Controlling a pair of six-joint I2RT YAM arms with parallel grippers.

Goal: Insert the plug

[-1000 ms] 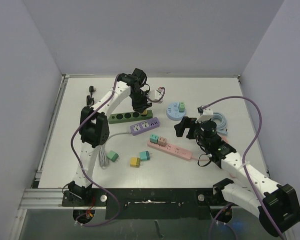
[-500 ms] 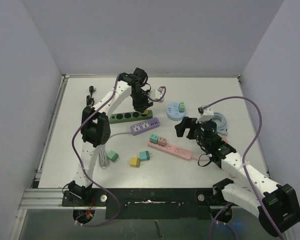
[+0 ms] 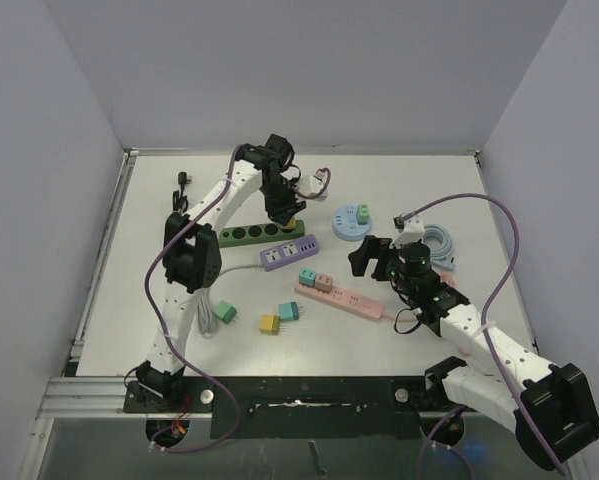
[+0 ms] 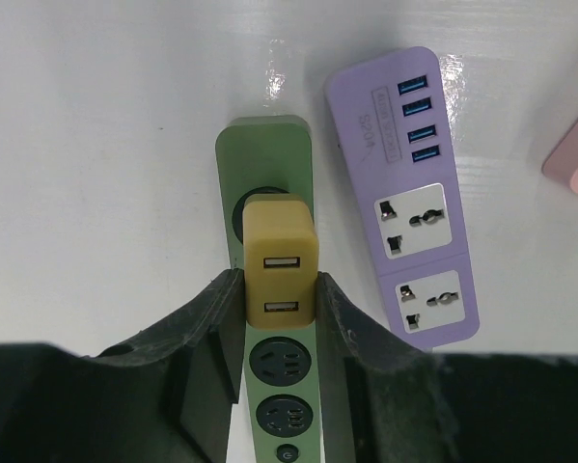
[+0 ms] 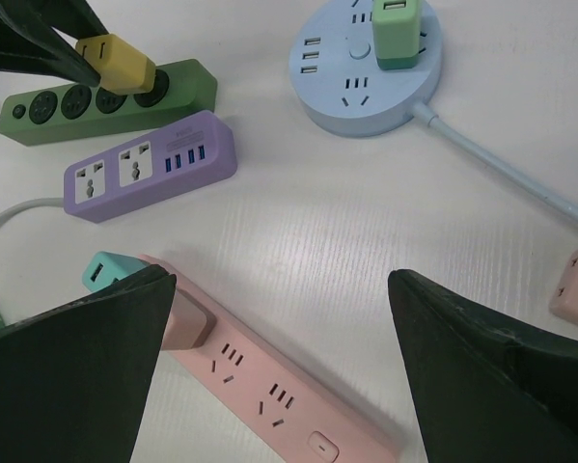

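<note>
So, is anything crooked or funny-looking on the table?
The yellow plug in the left gripper leans over the end socket of the green power strip instead of sitting flat, so it seems not fully in. Nothing looks spilled or broken.

Found the right gripper point(image 5: 281, 280) spread wide over the white table point(image 5: 298, 222), nothing between its dark fingers point(image 5: 76, 357). Saw a pink power strip point(image 5: 269, 386) lying nearest, with a teal adapter point(image 5: 110, 270) and a brown adapter point(image 5: 187, 323) at its left end. Farther off, noted a purple power strip point(image 5: 149, 169), then a green power strip point(image 5: 105, 96). Caught the yellow plug point(image 5: 124, 63) tilted at a green-strip socket, pinched by the left gripper point(image 5: 88, 50). Far right, made out a round blue power strip point(image 5: 366, 77) carrying a green adapter point(image 5: 397, 34).
</note>
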